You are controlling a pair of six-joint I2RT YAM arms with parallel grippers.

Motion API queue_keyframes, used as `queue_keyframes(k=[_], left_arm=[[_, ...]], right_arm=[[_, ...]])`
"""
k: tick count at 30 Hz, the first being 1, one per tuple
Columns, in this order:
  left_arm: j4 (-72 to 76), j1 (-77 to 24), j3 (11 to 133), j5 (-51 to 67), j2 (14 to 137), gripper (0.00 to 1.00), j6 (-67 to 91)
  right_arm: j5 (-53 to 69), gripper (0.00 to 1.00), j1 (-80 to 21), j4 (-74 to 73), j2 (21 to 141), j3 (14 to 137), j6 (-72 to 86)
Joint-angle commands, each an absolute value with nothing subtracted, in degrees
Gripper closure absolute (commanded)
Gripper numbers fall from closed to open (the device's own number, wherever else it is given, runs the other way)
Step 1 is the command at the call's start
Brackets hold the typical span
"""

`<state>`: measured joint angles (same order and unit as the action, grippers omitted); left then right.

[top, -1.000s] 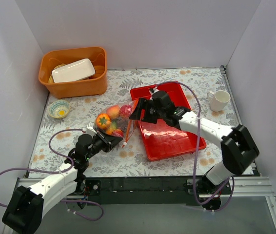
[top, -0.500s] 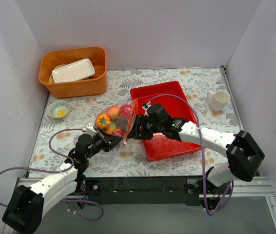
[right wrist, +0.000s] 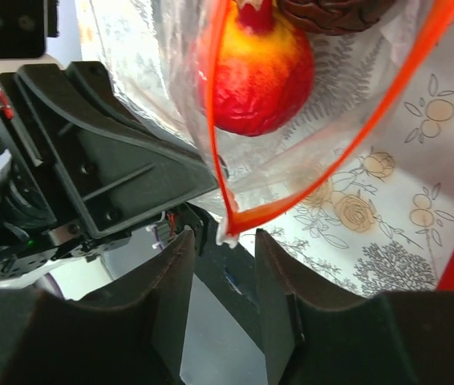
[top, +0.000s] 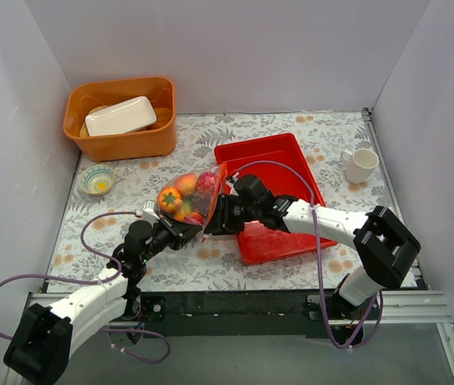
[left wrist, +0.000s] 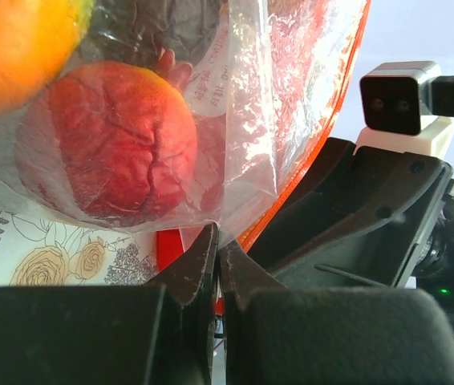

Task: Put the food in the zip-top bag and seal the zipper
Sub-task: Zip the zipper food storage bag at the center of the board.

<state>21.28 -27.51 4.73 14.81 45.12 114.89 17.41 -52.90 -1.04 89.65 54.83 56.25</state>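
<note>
The zip-top bag (top: 184,204) lies on the desk (top: 211,265) just left of the red tray (top: 291,152), bulging with the food (top: 170,199). A peach-orange ball, a red one and darker pieces show through the film. Loading looks done to me, so sealing is the step in hand. The zipper (right wrist: 347,136) is not pressed together: in the right wrist view its two orange-red strips spread in a V around a red fruit (right wrist: 259,68) and meet only at the near corner. The left gripper (left wrist: 216,241) has its jaws fully closed on the clear film at the bag's near edge, anchoring it. The right gripper (right wrist: 223,241) sits at that same corner with its jaws partly apart. The zipper's end is at the mouth of the gap, and nothing is clamped yet. Next, I judge, it must pinch both strips together at that end and run along the mouth toward the far end while the left holds firm. The fruit crowding the opening could keep the strips from mating.
</note>
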Motion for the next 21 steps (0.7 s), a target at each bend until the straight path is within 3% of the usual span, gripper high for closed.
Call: queue_keyframes(k=[1,13,21], left_arm=[[22.0,-27.6,4.6,14.5,45.4,1.00,128.1],[22.2,-27.7,4.4,14.4,45.4,1.00,128.2],[22.2,-27.6,4.2,14.6,45.2,1.00,128.4]], right_arm=[[19.3,0.57,-53.2,2.9,91.2,56.1,56.7],[20.6,0.62,-53.5,3.1,92.6,56.3,57.1],[22.0,0.82,-53.6,4.7,93.4,56.3,57.3]])
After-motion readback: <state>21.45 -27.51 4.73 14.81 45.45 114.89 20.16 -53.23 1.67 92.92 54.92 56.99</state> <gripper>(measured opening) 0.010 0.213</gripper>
